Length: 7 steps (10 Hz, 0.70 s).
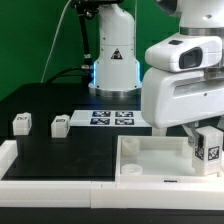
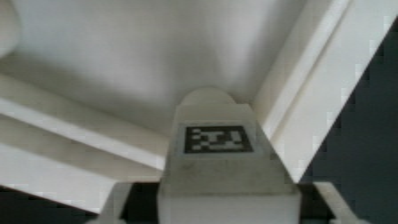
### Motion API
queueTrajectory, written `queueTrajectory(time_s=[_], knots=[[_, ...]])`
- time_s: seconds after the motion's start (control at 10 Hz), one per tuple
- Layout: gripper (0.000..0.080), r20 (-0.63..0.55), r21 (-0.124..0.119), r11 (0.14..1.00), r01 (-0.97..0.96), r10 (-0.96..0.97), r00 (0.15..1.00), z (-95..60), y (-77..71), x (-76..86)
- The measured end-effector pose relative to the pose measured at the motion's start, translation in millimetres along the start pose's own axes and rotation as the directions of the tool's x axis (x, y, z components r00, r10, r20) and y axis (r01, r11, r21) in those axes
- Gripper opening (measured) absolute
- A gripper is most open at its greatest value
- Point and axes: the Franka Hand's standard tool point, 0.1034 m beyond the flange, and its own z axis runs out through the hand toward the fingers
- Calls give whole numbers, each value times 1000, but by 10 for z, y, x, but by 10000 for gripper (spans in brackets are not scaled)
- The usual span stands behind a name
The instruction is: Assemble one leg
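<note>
My gripper [image 1: 204,138] is shut on a white leg [image 1: 208,150] that carries a black-and-white tag. It holds the leg upright over the corner of the large white panel [image 1: 148,158] at the exterior view's right. In the wrist view the leg [image 2: 219,140] stands between my fingers [image 2: 135,206], its tip pointing down at the panel's inner corner [image 2: 107,80]. I cannot tell whether the tip touches the panel. Two more legs [image 1: 20,124] [image 1: 59,126] lie on the black table at the exterior view's left.
The marker board [image 1: 112,118] lies behind the panel in the middle of the table. A white rim [image 1: 50,185] runs along the table's front edge. The robot's base [image 1: 113,60] stands at the back before a green wall.
</note>
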Motion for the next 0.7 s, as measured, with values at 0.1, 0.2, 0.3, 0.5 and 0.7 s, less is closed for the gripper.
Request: queueTrajectory(time_s=[0.1, 0.2, 0.3, 0.5, 0.7], knots=[[291, -1, 9, 987, -162, 162, 987, 1, -1, -1], [291, 2, 9, 945, -327, 327, 945, 5, -13, -5], [292, 5, 2, 874, -486, 486, 874, 11, -32, -12], [292, 2, -7, 668, -744, 744, 668, 23, -58, -15], [292, -11, -16, 406, -914, 914, 406, 24, -88, -15]])
